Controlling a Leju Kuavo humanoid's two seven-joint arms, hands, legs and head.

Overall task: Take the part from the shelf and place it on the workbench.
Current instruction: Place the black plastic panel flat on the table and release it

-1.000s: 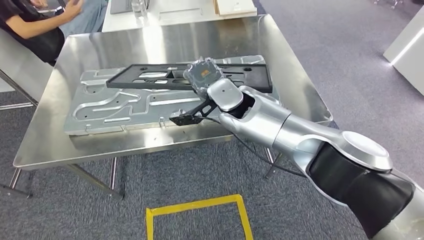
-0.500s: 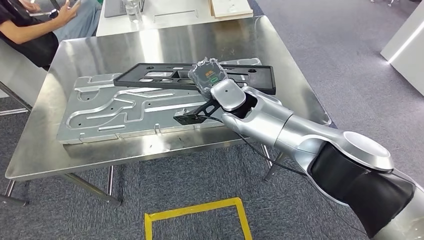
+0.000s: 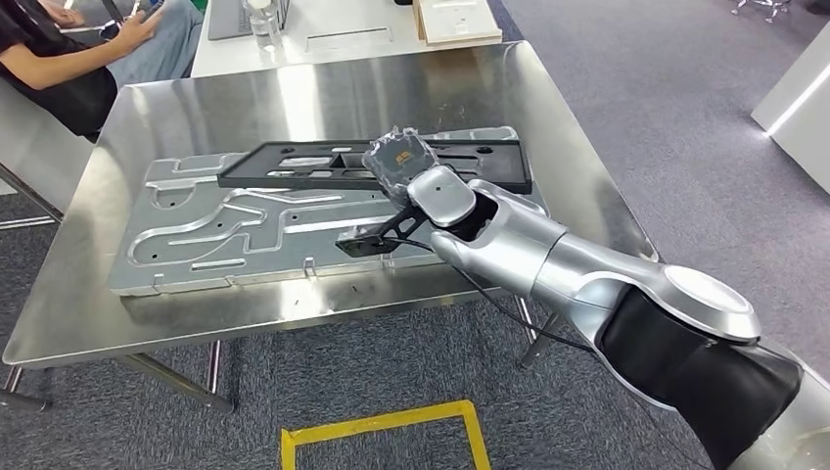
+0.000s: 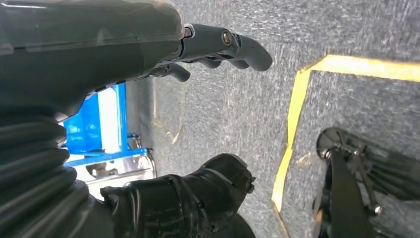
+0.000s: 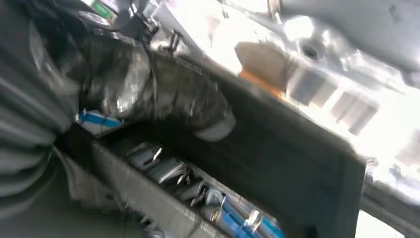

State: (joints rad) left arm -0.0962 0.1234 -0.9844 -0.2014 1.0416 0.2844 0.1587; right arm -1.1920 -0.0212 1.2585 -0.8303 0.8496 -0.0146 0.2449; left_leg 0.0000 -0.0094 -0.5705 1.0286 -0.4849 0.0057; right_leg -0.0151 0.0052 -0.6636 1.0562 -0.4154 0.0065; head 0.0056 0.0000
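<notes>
A long black plastic part (image 3: 294,166) lies flat-ways across the far side of a machined aluminium plate (image 3: 225,230) on the steel workbench (image 3: 323,88). My right hand (image 3: 401,162), in a clear cover, grips the part near its middle; whether the part rests on the plate or hangs just above it I cannot tell. The right wrist view is blurred, with the thumb (image 5: 163,99) pressed on the black part (image 5: 297,148). My left hand (image 4: 148,44) hangs over the carpet, its fingers (image 4: 233,42) apart from the thumb and nothing between them.
A seated person (image 3: 69,59) is at the workbench's far left corner. A white table (image 3: 343,29) stands behind the bench. Yellow tape (image 3: 382,426) marks a square on the grey carpet in front. A white cabinet (image 3: 798,98) stands at the right.
The whole picture has shifted a little, so the camera moved. My right hand and the black part sit slightly lower over the plate than a second ago.
</notes>
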